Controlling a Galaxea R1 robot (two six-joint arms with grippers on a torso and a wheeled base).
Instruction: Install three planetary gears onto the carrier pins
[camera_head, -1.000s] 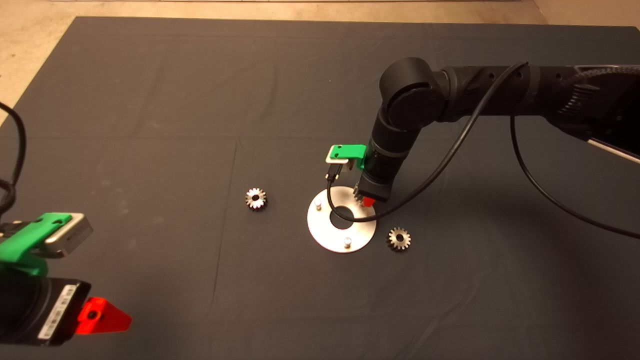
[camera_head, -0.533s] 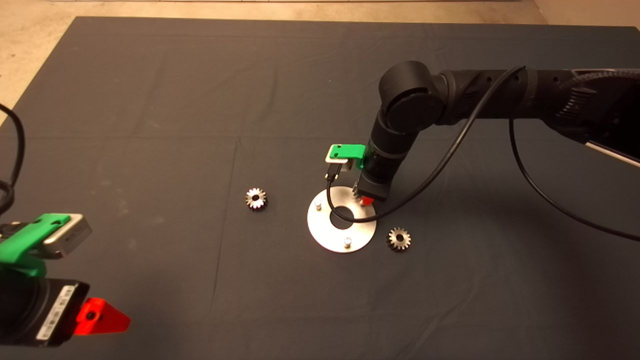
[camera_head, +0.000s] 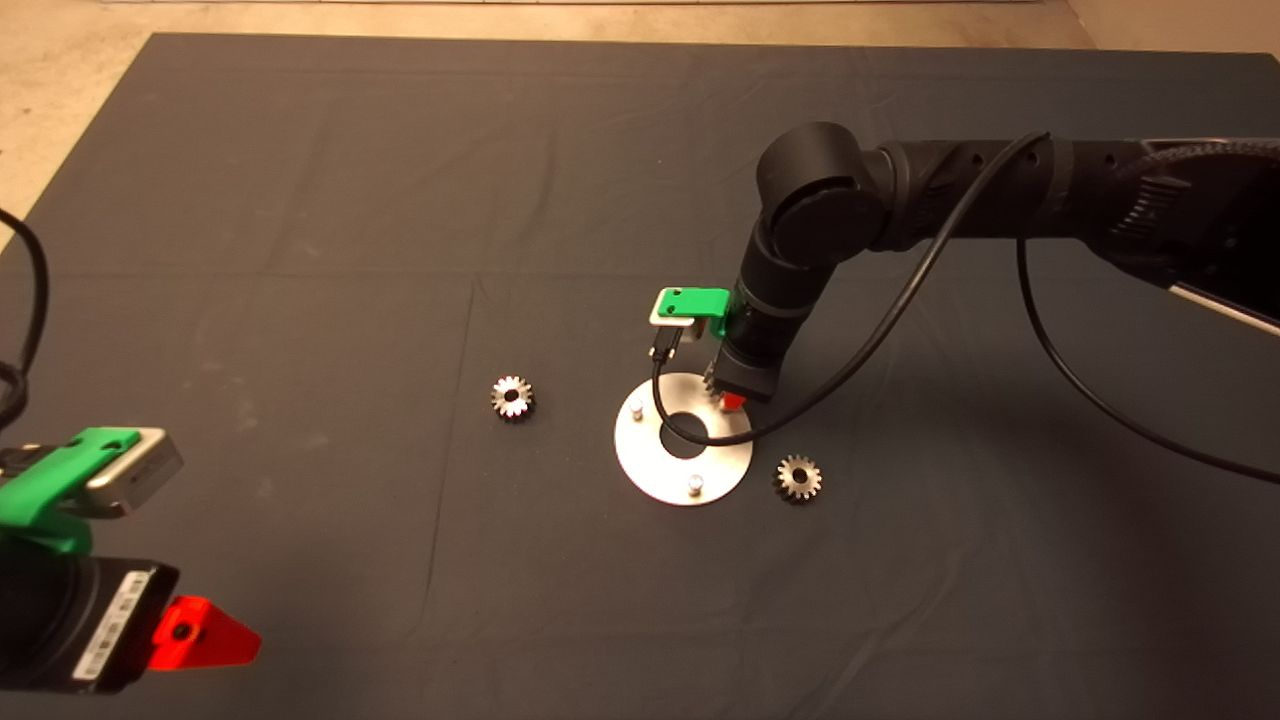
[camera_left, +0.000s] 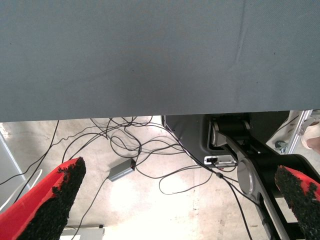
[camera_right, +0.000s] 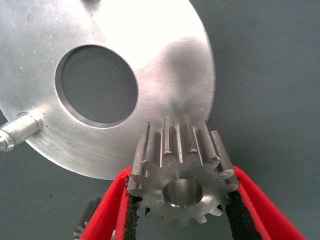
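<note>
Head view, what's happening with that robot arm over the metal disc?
The right gripper holds one planetary gear between its red fingers, low over the far right part of the round disc. Two carrier pins stand bare on the disc; a third cannot be seen beneath the gripper. Two more gears lie loose on the mat, one left of the disc and one right of it. The left gripper waits open at the lower left.

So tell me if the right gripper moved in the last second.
Yes, slightly: the right gripper dropped a little toward the disc, holding a gear.
</note>
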